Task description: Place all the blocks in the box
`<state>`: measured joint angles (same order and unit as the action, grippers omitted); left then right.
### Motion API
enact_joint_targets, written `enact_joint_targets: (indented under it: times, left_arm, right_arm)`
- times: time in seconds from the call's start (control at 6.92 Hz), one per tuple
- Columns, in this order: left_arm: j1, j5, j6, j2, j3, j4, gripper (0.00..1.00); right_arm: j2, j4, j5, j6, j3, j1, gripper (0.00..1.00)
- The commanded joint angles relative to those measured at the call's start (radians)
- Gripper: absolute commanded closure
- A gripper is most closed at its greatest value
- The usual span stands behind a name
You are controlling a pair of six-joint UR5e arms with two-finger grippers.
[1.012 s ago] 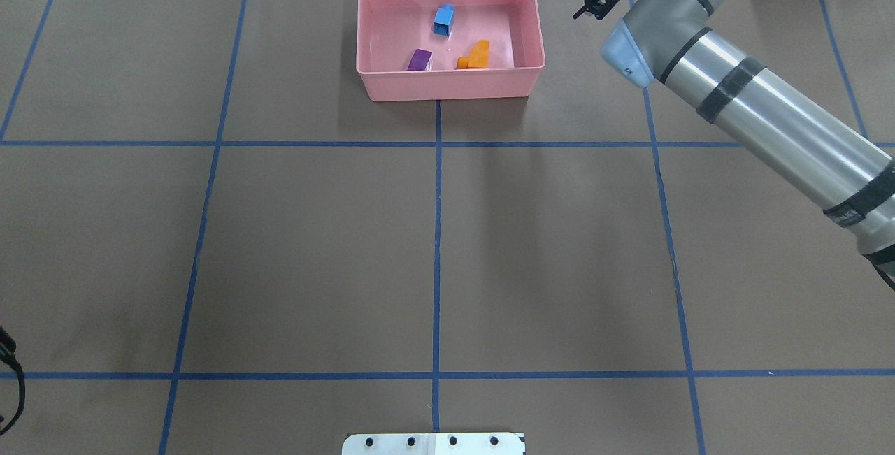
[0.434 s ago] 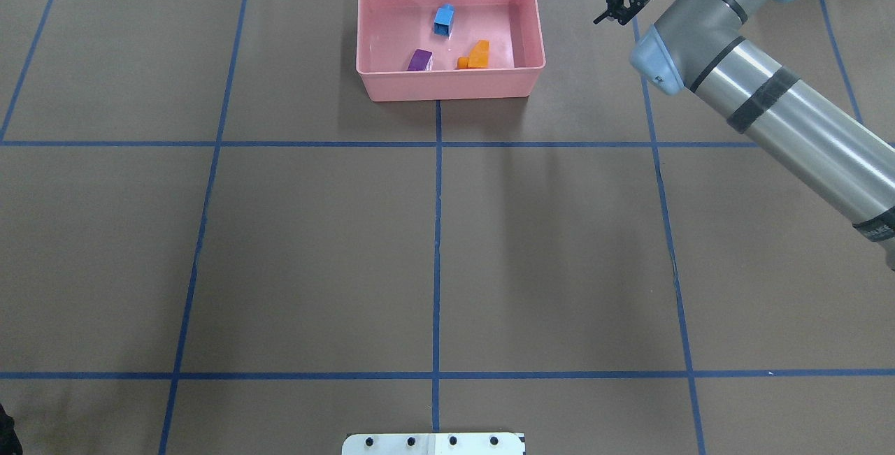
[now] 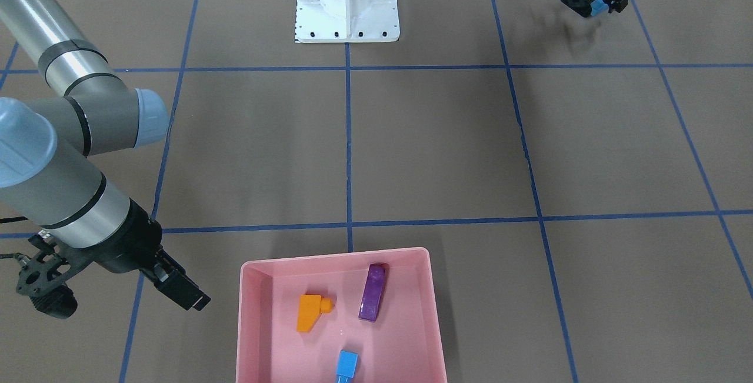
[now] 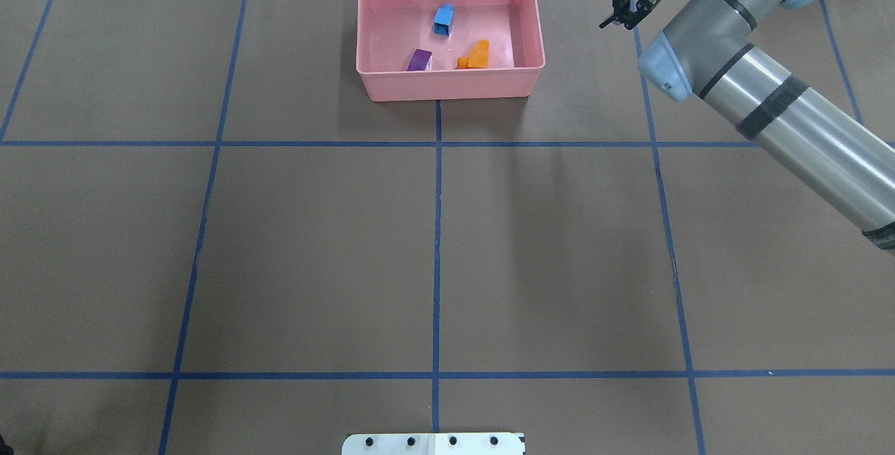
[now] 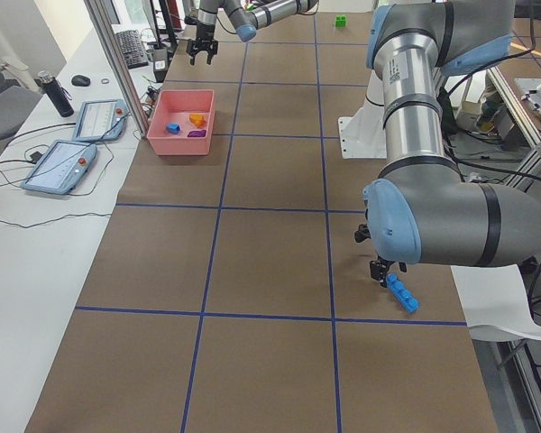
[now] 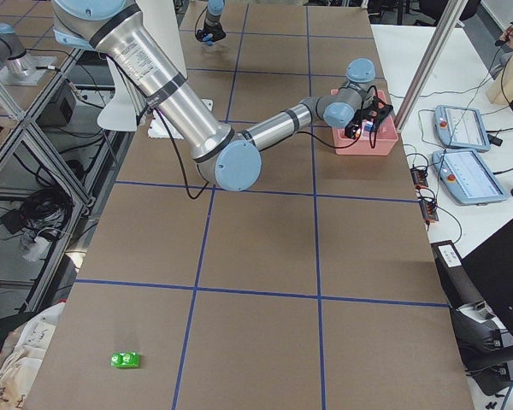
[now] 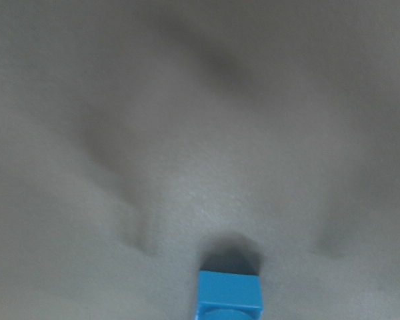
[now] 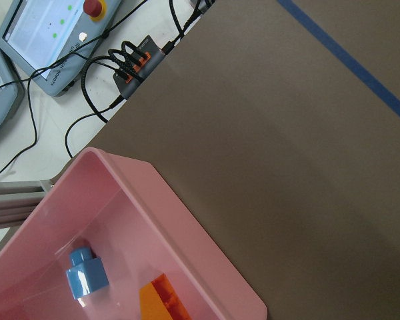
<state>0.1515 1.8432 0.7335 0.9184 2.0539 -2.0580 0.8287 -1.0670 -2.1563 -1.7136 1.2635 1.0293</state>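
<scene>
The pink box stands at the table's far middle and holds a light blue block, a long purple block and an orange block. The front-facing view shows the box too. My right gripper hangs open and empty beside the box's right side. My left gripper is open at the long blue block low over the table near the robot; the left wrist view shows that block. A green block lies alone far out on the robot's right.
The white robot base stands at the table's near middle edge. Operator tablets and a cable hub lie just beyond the far edge behind the box. Blue tape lines divide the brown table.
My right gripper has moved to the right, away from the box. The bit of my left arm at the overhead view's lower left has slid out of that view.
</scene>
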Motion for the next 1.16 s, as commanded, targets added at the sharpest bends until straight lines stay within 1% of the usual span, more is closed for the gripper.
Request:
enact_joint_targets:
  times: [0.0, 0.14, 0.29, 0.43, 0.58, 0.72, 0.87, 1.01]
  left_arm:
    - [0.043, -0.002, 0.038, 0.003, -0.026, -0.001, 0.31]
    - [0.043, -0.002, 0.037, 0.002, -0.03, -0.001, 0.47]
    - [0.042, -0.002, 0.038, 0.004, -0.04, -0.004, 0.77]
    - [0.028, 0.001, 0.044, 0.0, -0.015, -0.005, 1.0]
    - [-0.013, 0.01, 0.043, 0.002, 0.011, -0.005, 1.0]
    - [-0.126, 0.043, 0.028, 0.01, 0.069, 0.001, 1.0]
    - [-0.238, 0.121, 0.027, 0.06, 0.08, -0.002, 1.0]
    - [-0.401, 0.135, 0.026, 0.182, 0.097, 0.005, 1.0]
  right_arm:
    - [0.021, -0.001, -0.028, 0.011, 0.02, 0.012, 0.01]
    - [0.042, -0.001, -0.036, 0.015, 0.033, 0.029, 0.01]
    - [0.09, 0.001, -0.037, 0.05, 0.068, 0.034, 0.01]
    - [0.146, -0.001, -0.045, 0.099, 0.104, 0.043, 0.01]
    - [0.206, 0.001, -0.065, 0.173, 0.134, 0.067, 0.01]
    - [0.29, 0.001, -0.08, 0.3, 0.169, 0.093, 0.02]
    - [0.388, 0.001, -0.085, 0.434, 0.216, 0.106, 0.02]
    - [0.473, 0.001, -0.086, 0.544, 0.256, 0.126, 0.02]
